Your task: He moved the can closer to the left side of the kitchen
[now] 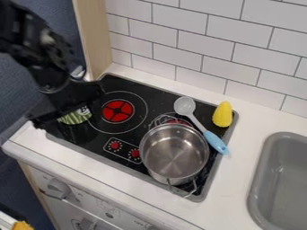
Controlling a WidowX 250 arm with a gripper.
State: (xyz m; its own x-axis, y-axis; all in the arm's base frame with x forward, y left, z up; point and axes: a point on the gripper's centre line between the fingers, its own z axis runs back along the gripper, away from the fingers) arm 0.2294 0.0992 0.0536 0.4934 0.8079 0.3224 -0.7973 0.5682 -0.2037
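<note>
Your can (76, 117) shows just below the claw (64, 104) in the view, partly hidden by it, over the stove's (129, 127) near-left part. The claw is open, not clenched on it, but you can't tell which way the can's long axis runs. The pot (174, 153) sits well apart, right of the claw, so your shift left should lead away from it; the likelier trouble is the counter's edge (17, 144).

The can (76, 117) is striped green, the corn (222, 114) yellow.
</note>
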